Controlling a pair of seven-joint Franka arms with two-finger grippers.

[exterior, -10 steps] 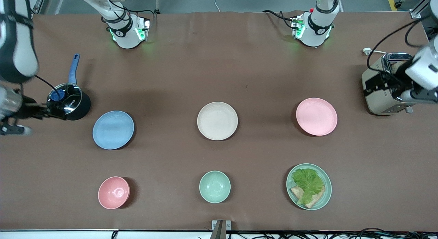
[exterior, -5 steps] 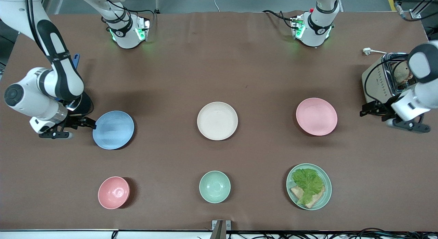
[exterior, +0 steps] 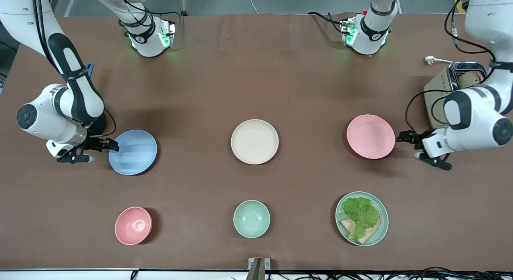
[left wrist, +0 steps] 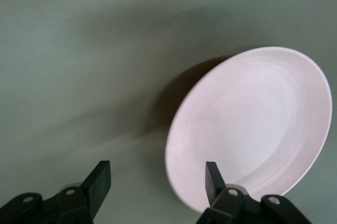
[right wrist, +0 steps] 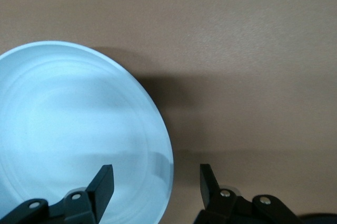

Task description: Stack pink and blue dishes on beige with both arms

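Observation:
The beige plate [exterior: 254, 141] lies at the table's middle. The light blue plate [exterior: 133, 152] [right wrist: 73, 134] rests toward the right arm's end, and the pink plate [exterior: 370, 136] [left wrist: 253, 124] toward the left arm's end. My right gripper [exterior: 108, 145] [right wrist: 156, 182] is open, its jaws straddling the blue plate's rim on the side away from the beige plate. My left gripper [exterior: 405, 137] [left wrist: 158, 179] is open too, low at the pink plate's outer rim, one finger [left wrist: 212, 179] over the plate and the other over the cloth. Neither holds anything.
A pink bowl [exterior: 133, 225], a pale green bowl [exterior: 251, 218] and a green plate with lettuce and bread [exterior: 362, 218] line the edge nearest the front camera. A toaster [exterior: 453, 85] stands by the left arm. A dark pot [exterior: 100, 121] sits under the right arm.
Both arms have swung in from the table's ends. The right gripper has reached the blue plate's rim, and the left gripper has come from the toaster to the pink plate's rim.

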